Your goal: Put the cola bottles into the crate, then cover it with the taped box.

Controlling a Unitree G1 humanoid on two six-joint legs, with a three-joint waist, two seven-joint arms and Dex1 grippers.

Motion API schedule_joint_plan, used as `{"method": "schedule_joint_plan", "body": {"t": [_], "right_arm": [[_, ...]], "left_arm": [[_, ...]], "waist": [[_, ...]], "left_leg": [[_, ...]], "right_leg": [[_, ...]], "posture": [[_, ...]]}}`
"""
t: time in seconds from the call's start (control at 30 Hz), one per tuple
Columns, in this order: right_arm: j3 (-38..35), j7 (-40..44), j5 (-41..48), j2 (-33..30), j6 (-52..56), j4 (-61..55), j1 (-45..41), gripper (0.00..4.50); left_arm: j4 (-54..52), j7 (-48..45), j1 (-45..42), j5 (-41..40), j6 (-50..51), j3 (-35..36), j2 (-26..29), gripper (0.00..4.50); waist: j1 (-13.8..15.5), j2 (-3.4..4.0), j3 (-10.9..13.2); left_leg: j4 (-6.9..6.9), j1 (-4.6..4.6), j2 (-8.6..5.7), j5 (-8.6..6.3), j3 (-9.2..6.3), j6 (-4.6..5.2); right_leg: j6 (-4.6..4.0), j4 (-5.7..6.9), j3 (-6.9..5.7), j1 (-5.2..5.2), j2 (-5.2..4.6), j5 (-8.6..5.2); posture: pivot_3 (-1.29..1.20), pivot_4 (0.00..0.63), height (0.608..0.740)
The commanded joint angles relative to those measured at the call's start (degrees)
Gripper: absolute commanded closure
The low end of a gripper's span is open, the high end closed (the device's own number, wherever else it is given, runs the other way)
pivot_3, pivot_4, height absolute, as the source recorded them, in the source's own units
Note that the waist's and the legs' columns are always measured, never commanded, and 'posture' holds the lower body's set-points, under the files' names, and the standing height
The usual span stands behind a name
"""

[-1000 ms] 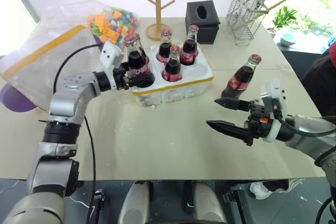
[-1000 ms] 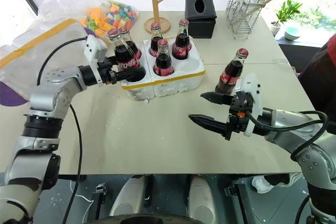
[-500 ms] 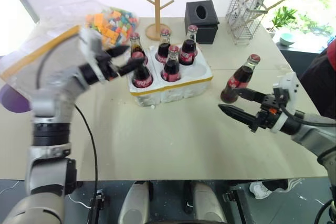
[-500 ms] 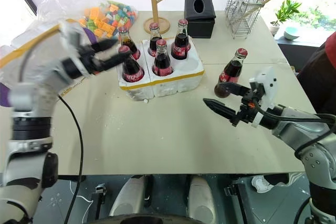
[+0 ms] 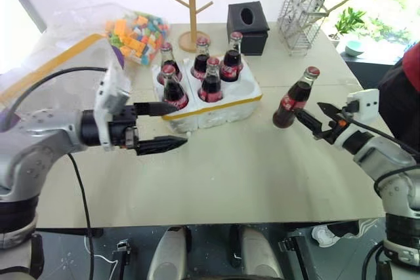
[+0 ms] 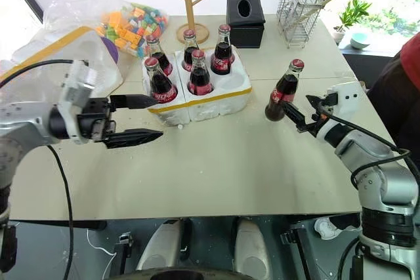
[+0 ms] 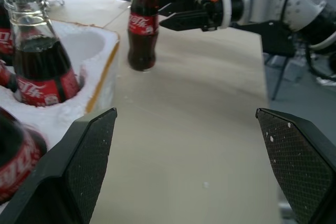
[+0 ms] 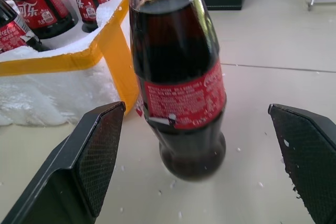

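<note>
The head pair looks down and forward over the table [image 5: 216,175] from above both arms. The left wrist camera sits low, looking past the crate [image 7: 100,72] toward the right gripper [image 7: 173,17]. The right wrist camera faces the lone bottle [image 8: 178,87] closely. All share that bottle and crate.

A clear plastic bag of coloured blocks [image 5: 139,31] is seen at the far left of the beige table [image 5: 223,175]. A wooden branched stand [image 5: 191,6] on a round base is placed at the far edge, with a black tissue box [image 5: 247,25] just beside it. A wire rack [image 5: 302,12] holding wooden sticks is set further right. A potted green plant [image 5: 346,21] and a small bowl [image 5: 353,46] are seen beyond the table's far right corner. A red-clothed person [image 5: 412,70] is partly visible at the right edge.
</note>
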Motion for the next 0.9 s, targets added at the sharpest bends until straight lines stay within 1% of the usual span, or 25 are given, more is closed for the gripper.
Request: {"method": "schedule_joint_plan", "body": {"t": [0.03,0.17,0.3,0.4,0.47,0.63,0.77,0.9], "right_arm": [[1.30,1.44,-1.77,0.79,-2.32,2.27,-3.38,0.00],[4.15,1.97,-5.33,2.37,-4.56,8.36,-7.35,0.00],[4.71,1.95,-8.15,2.90,-6.40,14.99,-10.72,0.00],[3.33,2.76,-7.34,2.50,-6.74,13.92,-10.76,0.88],[2.35,3.77,-5.92,2.01,-6.37,10.87,-10.08,1.75],[-0.04,5.84,-1.72,-0.34,-2.88,3.27,-10.91,1.75],[-0.73,5.89,3.57,-1.15,2.22,-0.63,-17.21,1.75],[1.52,5.47,4.76,0.23,4.81,-0.21,-24.24,1.75]], "left_arm": [[-0.52,1.10,-2.03,2.08,-2.90,-1.51,-1.80,0.06],[-0.53,1.82,-3.81,1.68,-2.81,-2.64,-4.10,0.06],[-2.34,2.24,-4.92,0.64,-1.55,-2.81,-4.51,0.06],[-2.62,2.65,-4.77,0.07,-1.19,-2.24,-4.28,0.00],[-2.77,3.23,-4.44,-0.60,-0.98,-1.75,-4.41,0.00],[-2.78,4.37,-3.50,-0.97,-1.03,-0.86,-4.43,0.00],[-2.00,5.14,-3.00,-1.17,-1.54,0.60,-4.12,0.00],[-1.09,5.44,-2.70,-0.60,-1.94,1.74,-3.67,0.00]], "waist": [[-0.02,0.00,0.00],[-0.06,0.00,0.00],[-0.03,0.00,0.01],[-0.01,0.00,0.01],[0.04,0.01,0.02],[-0.12,0.23,0.15],[-0.52,0.33,0.23],[-0.56,0.33,0.23]], "left_leg": [[0.00,0.00,0.00,0.00,0.02,0.00],[0.00,-0.01,0.00,0.00,0.03,0.00],[-0.01,-0.01,0.00,0.00,0.04,0.00],[-0.01,-0.02,0.00,0.00,0.05,0.00],[-0.02,-0.02,0.00,0.00,0.05,0.01],[-0.02,-0.05,0.00,0.00,0.08,0.01],[-0.03,-0.05,0.00,0.00,0.17,0.01],[-0.05,-0.03,0.03,0.00,0.17,0.01]], "right_leg": [[0.00,0.00,0.01,-0.01,0.00,0.00],[0.01,0.01,0.03,-0.03,0.02,0.01],[0.02,0.01,0.04,-0.03,0.02,0.01],[0.03,0.01,0.06,-0.03,0.02,0.01],[0.03,0.01,0.06,-0.03,0.02,0.01],[0.04,0.02,0.09,-0.09,0.02,0.01],[0.04,0.14,0.20,-0.22,0.04,0.01],[0.04,0.19,0.21,-0.24,0.08,0.01]], "posture": [[0.00,0.150,0.740],[0.00,0.150,0.740],[0.00,0.150,0.740],[0.00,0.150,0.740],[0.00,0.150,0.740],[0.00,0.150,0.740],[0.00,0.150,0.740],[0.00,0.150,0.740]]}}
